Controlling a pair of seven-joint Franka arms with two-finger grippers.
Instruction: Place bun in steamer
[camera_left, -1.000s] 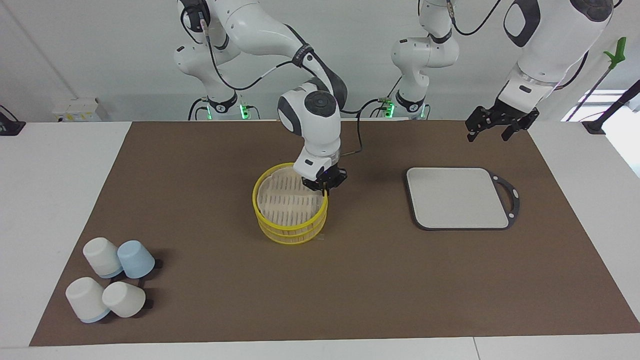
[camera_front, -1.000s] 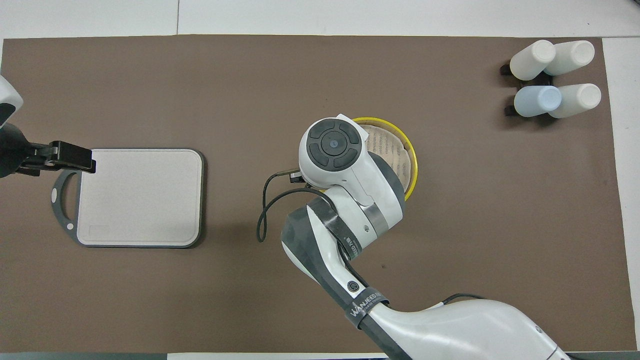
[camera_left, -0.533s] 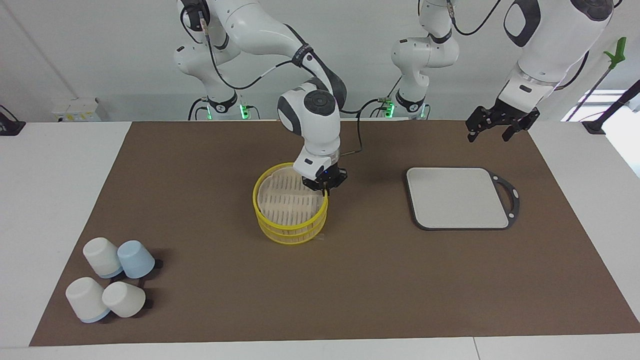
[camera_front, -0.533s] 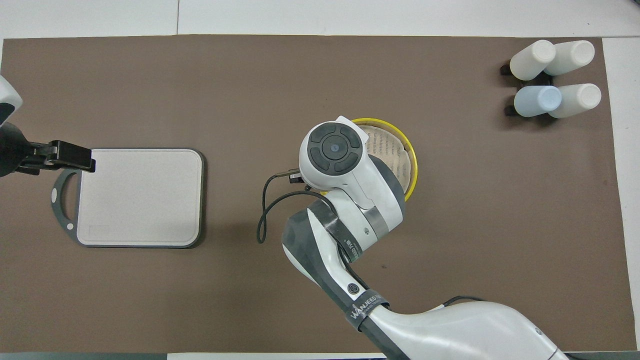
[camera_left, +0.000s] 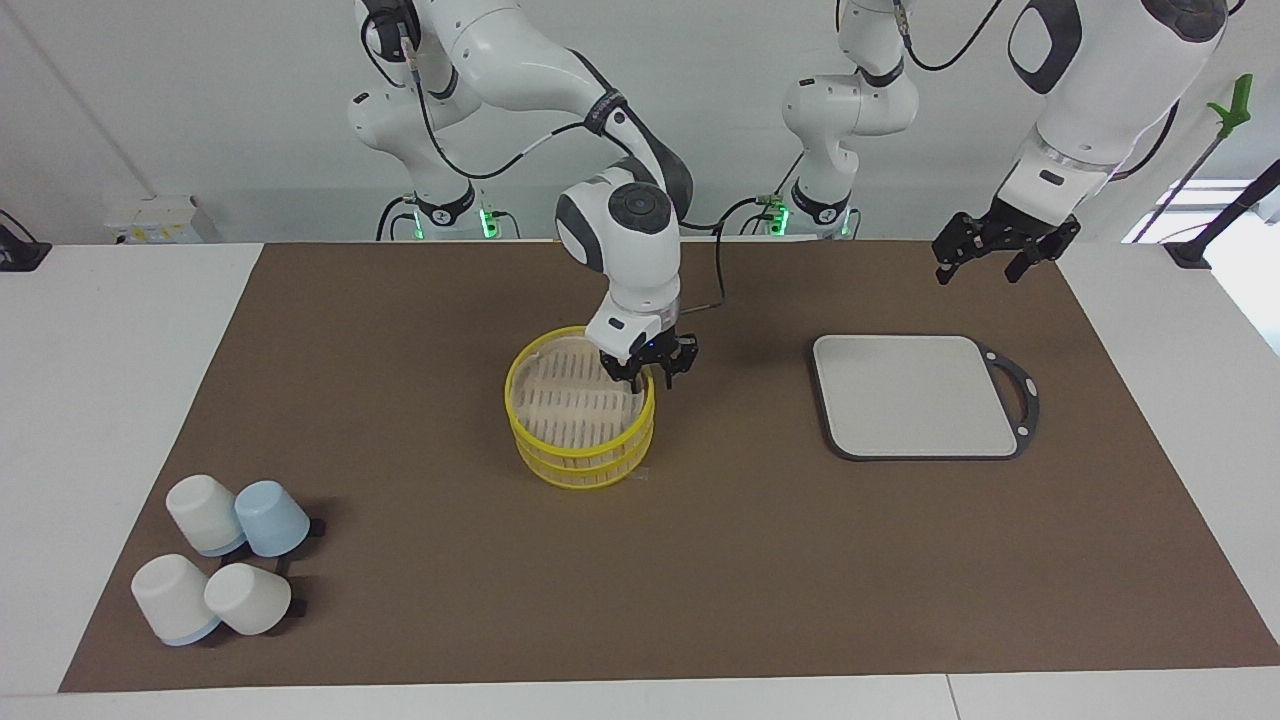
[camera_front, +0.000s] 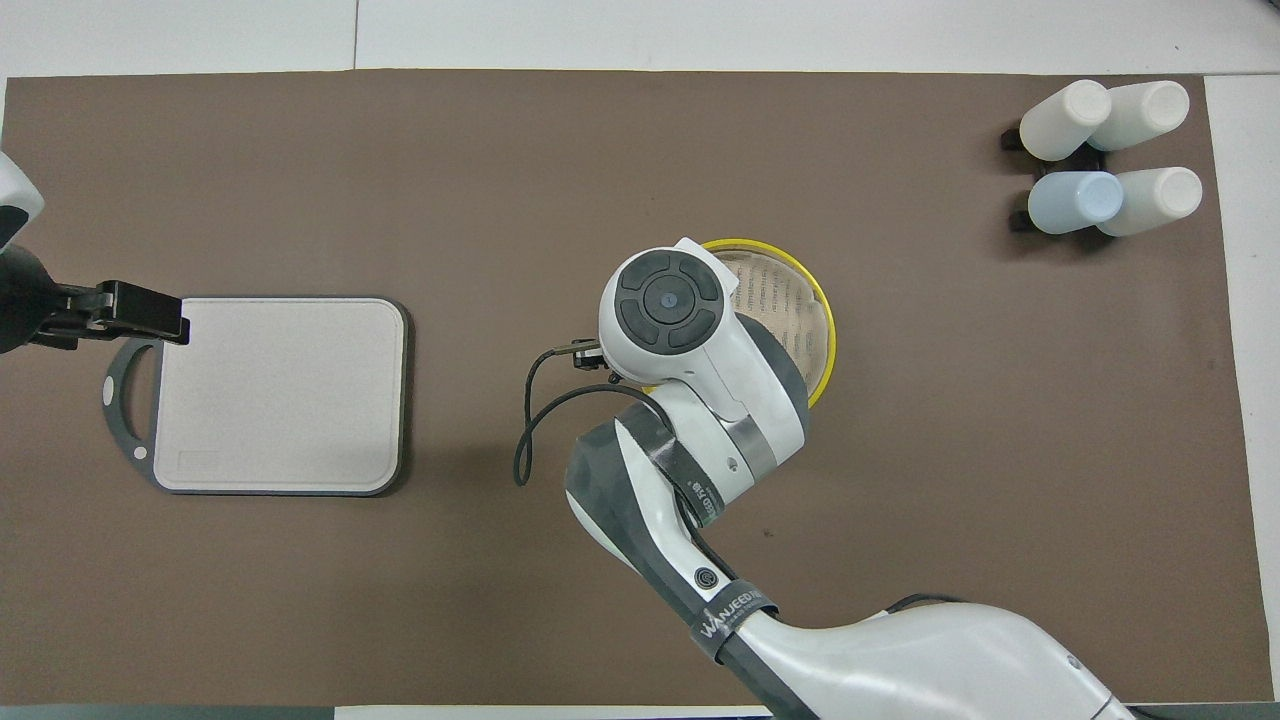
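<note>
While our right gripper (camera_left: 650, 372) hangs with fingers spread over the yellow steamer's (camera_left: 534, 443) rim at mid-table, we see no bun in either view. Our left gripper (camera_left: 990, 258) waits, fingers apart, over the mat near the cutting board (camera_left: 915, 395).

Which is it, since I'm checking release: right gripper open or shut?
Open: the right gripper's fingers stand apart, at the steamer's rim.

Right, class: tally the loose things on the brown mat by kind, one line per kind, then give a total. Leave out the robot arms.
White cups: 3
Blue cup: 1
Yellow steamer, with slatted top piece on it: 1
Cutting board: 1
Black cup rack: 1
Total: 7
</note>
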